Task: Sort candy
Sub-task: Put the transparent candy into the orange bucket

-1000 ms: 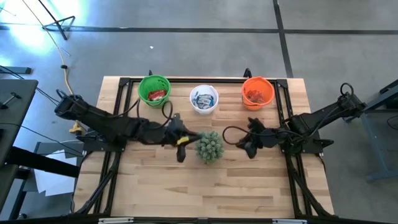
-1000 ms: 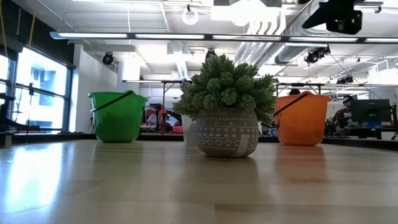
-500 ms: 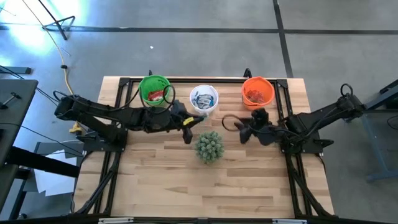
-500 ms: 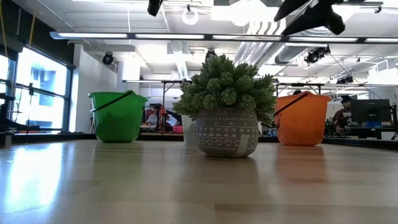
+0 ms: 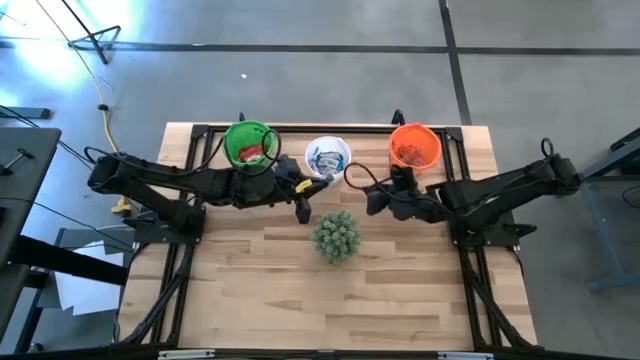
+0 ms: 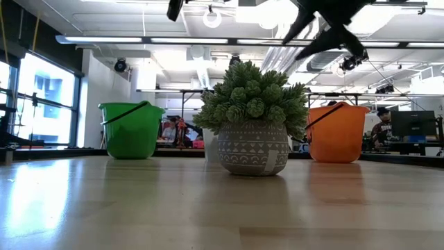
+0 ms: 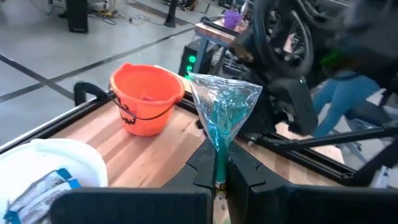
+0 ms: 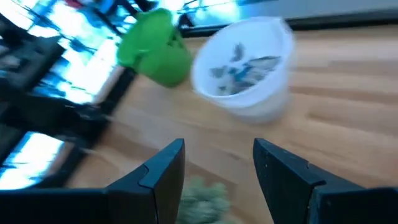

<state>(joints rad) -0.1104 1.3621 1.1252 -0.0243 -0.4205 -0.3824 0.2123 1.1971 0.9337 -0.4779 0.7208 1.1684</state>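
Note:
My left gripper [image 5: 308, 188] [image 7: 221, 171] hangs above the table between the white cup [image 5: 327, 158] and the spiky plant [image 5: 337, 235]. It is shut on a light blue candy [image 7: 221, 106] in a clear crinkled wrapper. My right gripper [image 5: 371, 200] [image 8: 217, 162] is open and holds nothing. It hovers right of the plant, facing the white cup [image 8: 245, 65]. More blue-and-white candy lies in the white cup, and red candy lies in the green cup [image 5: 248, 145] and the orange cup [image 5: 414, 147]. My left gripper pinches the candy's narrow twisted end [image 7: 220, 163] between its two fingers. The fingers come nearly level from the table's left. The wrapper fans out wide beyond the fingertips [image 7: 249, 171], and the whole candy is lifted clear of the table.
The three cups stand in a row along the table's far edge. The potted plant [image 6: 253, 132] stands at the table's middle, just near of both grippers. Bare wood [image 5: 330, 300] stretches from the plant to the near edge. A black frame [image 5: 460, 230] borders the table.
My left gripper has carried the candy from beside the plant toward the far edge, up to the white cup, staying shut. My right gripper has moved toward the table's far left, toward the white cup, turning as it went and staying open.

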